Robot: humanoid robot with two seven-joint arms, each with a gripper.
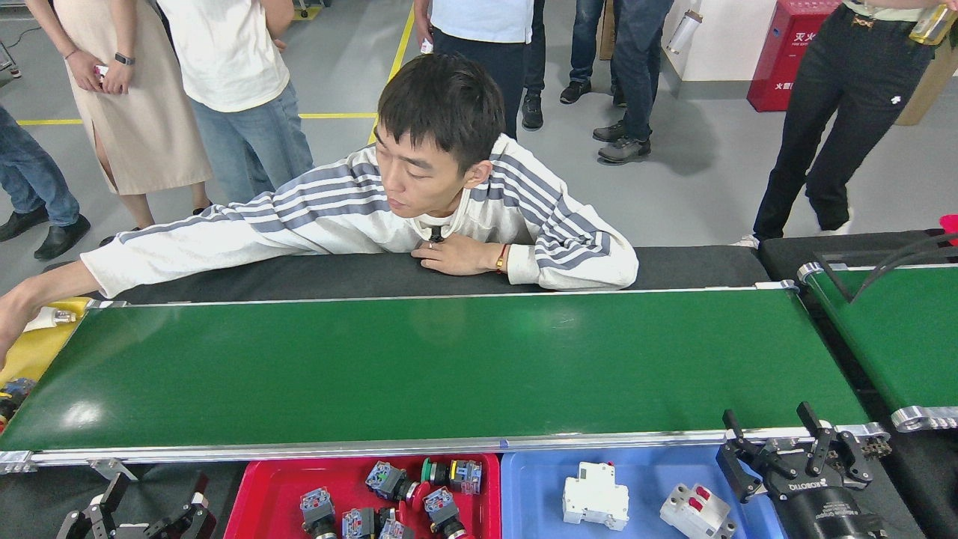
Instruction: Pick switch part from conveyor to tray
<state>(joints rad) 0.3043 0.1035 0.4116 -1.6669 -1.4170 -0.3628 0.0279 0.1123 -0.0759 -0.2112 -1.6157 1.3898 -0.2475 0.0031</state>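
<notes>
The long, wide dark-green belt conveyor [434, 367] with its silver aluminium frame is lying bare across the scene, its long axis running left to right; no switch part is showing anywhere on it. A person in a white, grey-striped sweater [374, 209] is leaning on the far edge and reaching left toward a yellow tray [34, 352] past the belt's left end, so I judge a part will enter from the left, nearer the left arm. Near the belt, the red plastic tray [262, 494] is holding push-button switch parts [408, 494], small dark bodies with coloured caps. The blue plastic tray [539, 494] beside it is holding two white breaker blocks [595, 495]. The right gripper [771, 453] is hovering with fingers spread at the belt's near right corner. The left gripper [146, 505] is waiting low at the near left, fingers spread too.
</notes>
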